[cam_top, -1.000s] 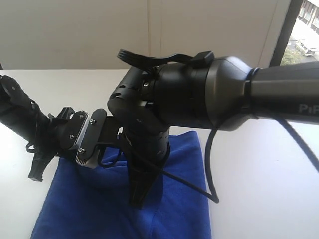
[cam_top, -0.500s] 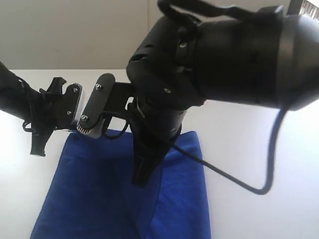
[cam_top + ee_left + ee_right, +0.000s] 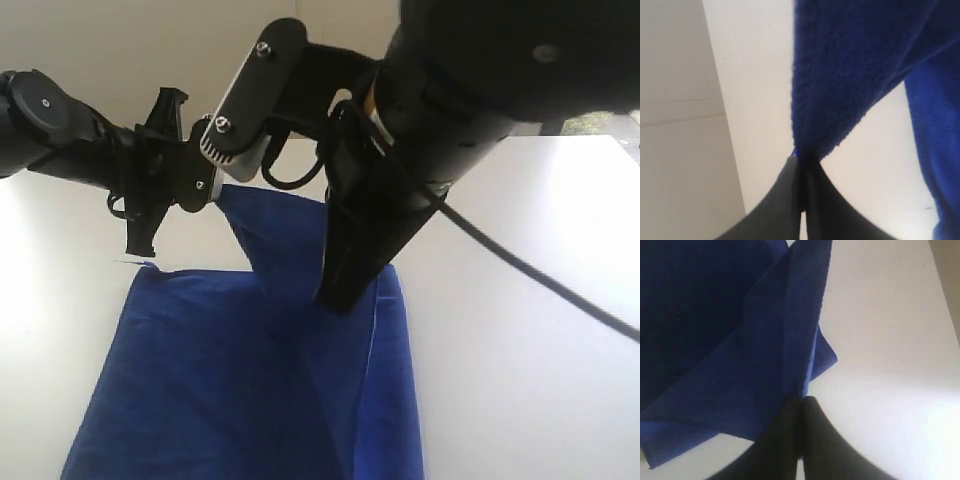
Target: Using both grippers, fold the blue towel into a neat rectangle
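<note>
Two pincers, each closed on the towel

Both of my pincers are pressed together, and each one pinches cloth. On the left wrist view, the left pincer (image 3: 801, 167) has its jaws tight on a bunched edge of the towel (image 3: 850, 75). The plush cloth spreads out from the tips like a fan, and its stitched border runs straight away from them. White table (image 3: 755, 100) shows on both sides of this raised piece. On the right wrist view, the right pincer (image 3: 801, 401) is closed where a fold of the towel meets its tips. From there the cloth goes away in layers, and one loose corner sticks out just beside the jaws, above the table. On the exterior view, a peak of the towel stands up close to the left pincer, off the table. The right pincer points down with its tip at the towel's right part. Below both pincers the rest of the towel lies flat on the table.
</note>
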Tool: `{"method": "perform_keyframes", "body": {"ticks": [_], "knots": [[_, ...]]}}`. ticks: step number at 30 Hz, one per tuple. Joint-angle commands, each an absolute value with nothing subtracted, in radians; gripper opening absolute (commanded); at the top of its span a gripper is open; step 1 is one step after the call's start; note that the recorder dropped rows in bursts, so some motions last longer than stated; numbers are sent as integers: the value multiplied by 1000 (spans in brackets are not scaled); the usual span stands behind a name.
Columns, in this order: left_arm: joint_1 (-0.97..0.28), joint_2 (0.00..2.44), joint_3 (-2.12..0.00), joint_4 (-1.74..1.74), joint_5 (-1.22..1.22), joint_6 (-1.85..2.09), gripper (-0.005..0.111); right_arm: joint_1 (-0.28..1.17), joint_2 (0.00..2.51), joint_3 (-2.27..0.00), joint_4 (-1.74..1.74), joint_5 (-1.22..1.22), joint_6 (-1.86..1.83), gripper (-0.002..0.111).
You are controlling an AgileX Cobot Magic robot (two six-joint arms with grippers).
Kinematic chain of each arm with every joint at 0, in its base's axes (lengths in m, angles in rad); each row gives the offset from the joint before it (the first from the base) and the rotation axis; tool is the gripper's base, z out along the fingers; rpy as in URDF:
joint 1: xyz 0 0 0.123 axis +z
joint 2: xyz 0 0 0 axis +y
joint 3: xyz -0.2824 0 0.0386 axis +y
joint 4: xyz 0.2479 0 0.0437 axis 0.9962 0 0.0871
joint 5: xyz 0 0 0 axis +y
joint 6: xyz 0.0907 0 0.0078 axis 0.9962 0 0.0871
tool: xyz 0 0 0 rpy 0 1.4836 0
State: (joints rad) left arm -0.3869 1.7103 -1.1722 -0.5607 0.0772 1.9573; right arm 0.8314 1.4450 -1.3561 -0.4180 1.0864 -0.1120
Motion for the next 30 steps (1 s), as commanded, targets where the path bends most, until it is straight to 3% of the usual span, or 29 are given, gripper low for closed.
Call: {"method": "perform_keyframes", "body": {"ticks": [1,9,30], "knots": [[-392,1700,-1187,-580,8,2116,0,827,1409,-1355,-323,1093,-115,0],[-374,1729,-1187,-574,-6,2116,0,831,1471,-1355,-66,1000,-243,0],[-263,1788,-1173,-466,121,2116,0,900,1735,-1355,183,691,-298,0]]}}
